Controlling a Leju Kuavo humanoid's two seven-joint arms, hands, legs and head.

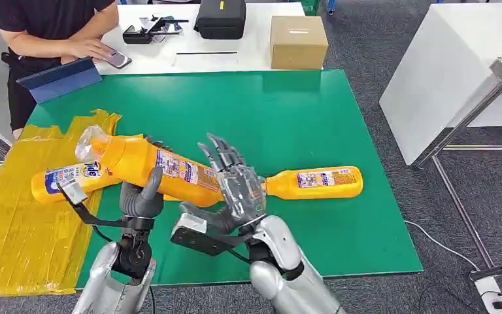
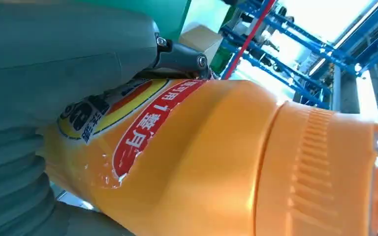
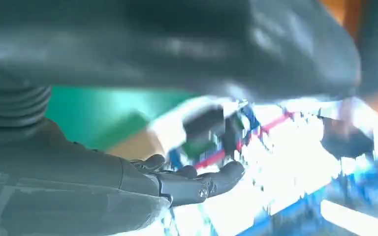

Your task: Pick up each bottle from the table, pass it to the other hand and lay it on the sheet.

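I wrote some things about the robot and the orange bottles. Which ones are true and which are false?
1. The left hand holds an orange bottle. True.
2. The right hand grips a bottle too. False: its fingers are spread and hold nothing.
3. One bottle already lies on the yellow sheet. True: the sheet bottle rests there.
4. The table bottle stands upright on the green table. False: it lies on its side.
5. The cardboard box sits on the yellow sheet. False: it is on the white table.
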